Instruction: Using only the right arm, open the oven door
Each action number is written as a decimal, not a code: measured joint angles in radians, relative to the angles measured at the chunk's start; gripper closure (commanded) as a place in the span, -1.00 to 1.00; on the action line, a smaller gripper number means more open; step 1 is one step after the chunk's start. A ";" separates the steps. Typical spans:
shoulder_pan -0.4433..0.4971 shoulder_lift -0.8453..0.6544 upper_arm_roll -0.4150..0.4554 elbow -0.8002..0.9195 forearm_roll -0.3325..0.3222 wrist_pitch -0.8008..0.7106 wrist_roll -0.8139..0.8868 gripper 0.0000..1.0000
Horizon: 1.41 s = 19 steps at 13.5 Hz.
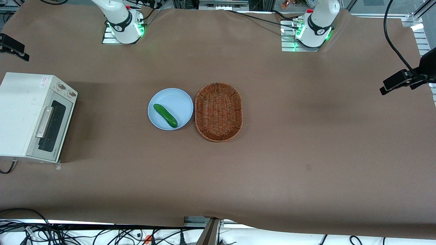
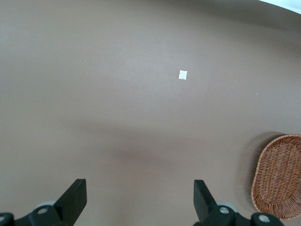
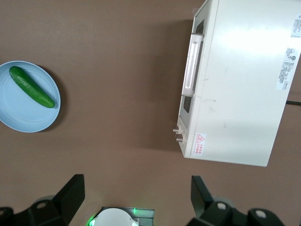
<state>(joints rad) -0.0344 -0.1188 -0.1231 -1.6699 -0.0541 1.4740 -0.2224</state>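
Observation:
The cream-white toaster oven (image 1: 24, 112) stands at the working arm's end of the table. Its oven door (image 1: 52, 126) is closed, with a dark window and a silver bar handle (image 1: 44, 121). In the right wrist view the oven (image 3: 240, 80) shows from above, with the handle (image 3: 190, 66) along the closed door. The right arm's base (image 1: 121, 20) stands at the table's back edge; its gripper shows at the front view's left edge. In the right wrist view the gripper (image 3: 136, 184) is open and empty, high above the table and its own base (image 3: 115, 217), well clear of the oven.
A light blue plate (image 1: 178, 98) holding a green cucumber (image 1: 165, 115) sits mid-table, and it also shows in the right wrist view (image 3: 19, 113). A brown wicker basket (image 1: 218, 111) lies beside the plate. The two arms' black grippers stick in from the table's ends.

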 measured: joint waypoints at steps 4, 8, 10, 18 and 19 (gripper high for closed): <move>0.009 0.001 0.005 0.023 0.000 -0.037 0.018 -1.00; 0.010 0.007 0.005 0.025 0.000 -0.043 0.022 -1.00; 0.010 0.014 0.005 0.025 0.000 -0.044 0.022 -1.00; 0.012 0.019 0.015 0.036 0.001 -0.047 0.021 -1.00; 0.012 0.019 0.015 0.037 0.001 -0.047 0.021 -1.00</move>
<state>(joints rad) -0.0222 -0.1002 -0.1081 -1.6331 -0.0533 1.4271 -0.2012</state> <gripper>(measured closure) 0.000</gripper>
